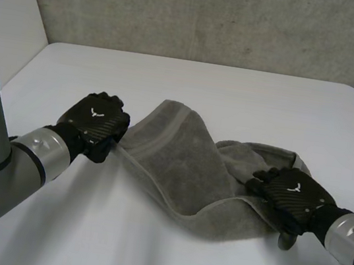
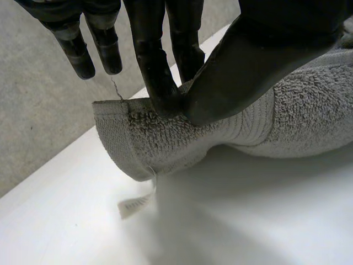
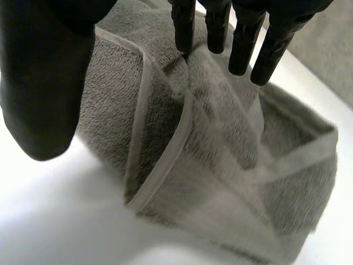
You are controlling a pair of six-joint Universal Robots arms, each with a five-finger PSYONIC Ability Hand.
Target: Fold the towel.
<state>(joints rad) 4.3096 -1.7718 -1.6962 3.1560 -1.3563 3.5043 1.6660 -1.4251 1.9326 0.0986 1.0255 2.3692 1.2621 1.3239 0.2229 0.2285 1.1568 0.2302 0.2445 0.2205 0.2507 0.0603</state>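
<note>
Head view: a grey towel (image 1: 178,169) lies bunched across the middle of the white table (image 1: 203,90), sagging in a long trough between the two hands. The left hand (image 1: 95,123) sits at the towel's 9 o'clock end, its back up, against a raised edge of the cloth. The right hand (image 1: 294,193) rests on the towel's 4 o'clock end, where the cloth is heaped. A concrete wall (image 1: 214,18) stands beyond the table at 12 o'clock.

Left wrist view: the left hand (image 2: 248,61) is clamped on the towel (image 2: 309,116). Its thumb and one finger (image 2: 157,72) pinch the hemmed edge just beside a corner. Its other fingers hang straight and clear of the cloth. The pinched edge is lifted off the table (image 2: 248,221), and a small white label (image 2: 134,205) dangles below the corner.

Right wrist view: the right hand (image 3: 44,83) is spread wide, its thumb well apart from the straight fingers (image 3: 242,38). The fingertips point down at the towel (image 3: 220,165), which lies folded over itself under the palm with a pale hem running across it. One fingertip seems to touch the cloth. The thumb hangs beside the towel, above bare table (image 3: 55,221).
</note>
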